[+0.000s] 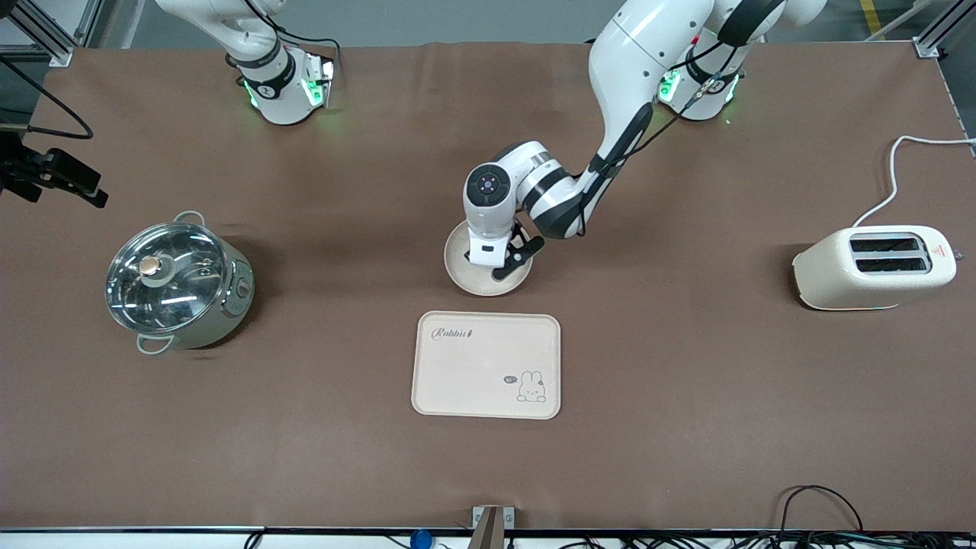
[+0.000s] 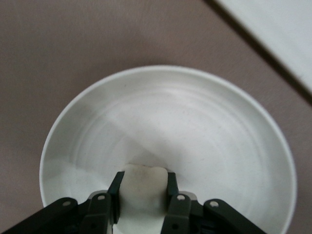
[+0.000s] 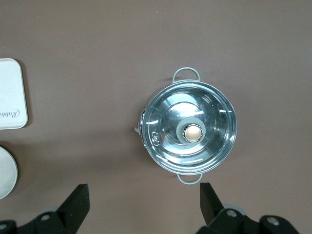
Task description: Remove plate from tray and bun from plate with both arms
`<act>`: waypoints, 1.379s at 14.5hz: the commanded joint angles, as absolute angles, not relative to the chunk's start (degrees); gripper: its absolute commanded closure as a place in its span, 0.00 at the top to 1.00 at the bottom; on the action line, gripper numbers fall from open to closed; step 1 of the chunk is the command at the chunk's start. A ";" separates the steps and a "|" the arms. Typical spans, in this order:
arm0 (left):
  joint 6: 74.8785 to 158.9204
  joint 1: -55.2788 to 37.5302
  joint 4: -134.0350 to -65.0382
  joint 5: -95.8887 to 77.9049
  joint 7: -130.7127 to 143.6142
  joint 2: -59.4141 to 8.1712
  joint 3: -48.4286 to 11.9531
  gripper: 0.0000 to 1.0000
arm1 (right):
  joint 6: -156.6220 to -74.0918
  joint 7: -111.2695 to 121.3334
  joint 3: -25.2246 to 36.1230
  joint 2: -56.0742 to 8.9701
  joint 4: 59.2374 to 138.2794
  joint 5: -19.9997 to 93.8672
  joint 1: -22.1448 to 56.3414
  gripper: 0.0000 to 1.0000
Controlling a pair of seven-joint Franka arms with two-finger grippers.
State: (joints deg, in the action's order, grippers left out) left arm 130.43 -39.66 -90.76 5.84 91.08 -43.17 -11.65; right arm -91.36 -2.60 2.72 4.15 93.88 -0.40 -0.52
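The round cream plate point(image 1: 460, 263) lies on the brown table, just farther from the front camera than the tray. It fills the left wrist view point(image 2: 195, 122) and its edge shows in the right wrist view point(image 3: 6, 173). My left gripper point(image 1: 489, 258) is down over the plate, and its jaws point(image 2: 144, 178) are shut on the pale bun point(image 2: 144, 192), low over the plate's inside. I cannot tell whether the bun touches the plate. My right gripper point(image 3: 144, 190) is open and empty, high above the table near the pot; it is at the left edge of the front view.
A rectangular cream tray with a rabbit drawing point(image 1: 486, 364) lies nearer to the front camera than the plate. A lidded steel pot point(image 1: 175, 278) stands toward the right arm's end. A cream toaster point(image 1: 877, 267) with a cord stands toward the left arm's end.
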 commanded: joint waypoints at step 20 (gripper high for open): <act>124.63 -2.37 -91.41 12.74 63.11 -41.92 -10.20 0.55 | -90.35 -1.41 1.93 4.48 94.48 -0.35 -1.49 1.00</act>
